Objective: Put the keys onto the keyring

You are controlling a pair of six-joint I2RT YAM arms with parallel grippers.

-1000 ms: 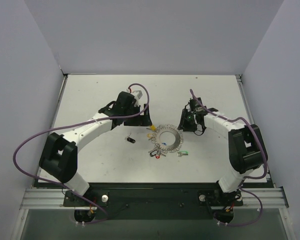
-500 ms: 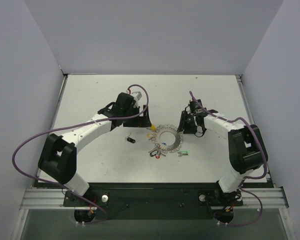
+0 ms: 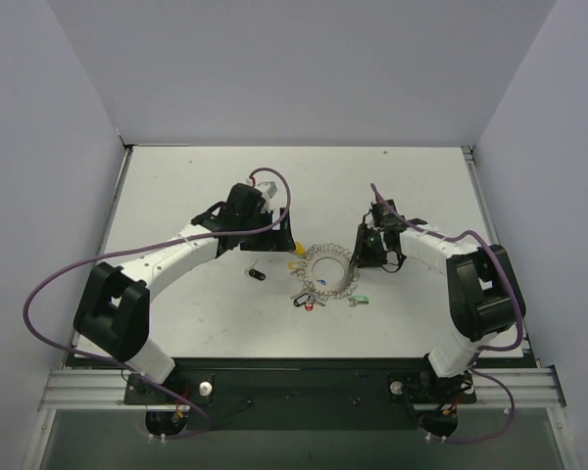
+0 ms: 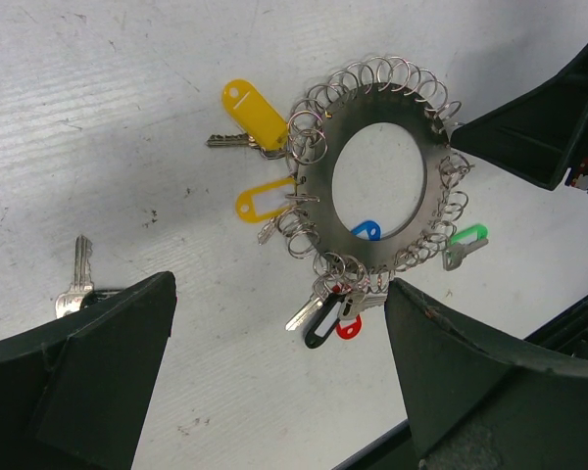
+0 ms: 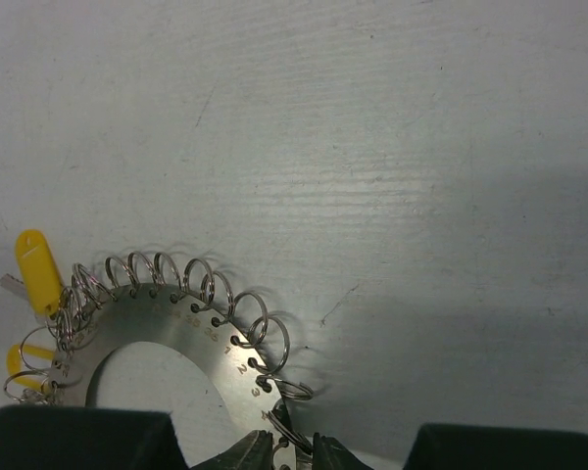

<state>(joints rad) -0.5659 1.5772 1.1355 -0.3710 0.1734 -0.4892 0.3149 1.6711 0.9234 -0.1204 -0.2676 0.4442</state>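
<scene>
The keyring [image 3: 348, 278] lies flat mid-table, a silvery disc [image 4: 382, 110] rimmed with small wire loops. Hanging from its loops are keys with two yellow tags [image 4: 253, 115], a blue tag [image 4: 365, 231], a green head [image 4: 465, 240], and black and red tags [image 4: 325, 323]. One loose key [image 4: 73, 284] lies apart on the left, its dark head [image 3: 256, 273] clear from above. My left gripper [image 4: 280, 323] hovers wide open to the left of the ring, holding nothing. My right gripper [image 5: 289, 456] is closing at the ring's right rim [image 5: 230, 357], a wire loop between its tips.
The table [image 3: 176, 196] is white, walled on three sides. The right arm's black finger [image 4: 529, 137] shows at the upper right of the left wrist view. The arm bases and the rail [image 3: 294, 387] run along the near edge.
The right gripper has edged slightly down onto the ring's rim, its jaws now close together. The left arm has shifted only a little; the ring and keys lie as before.
</scene>
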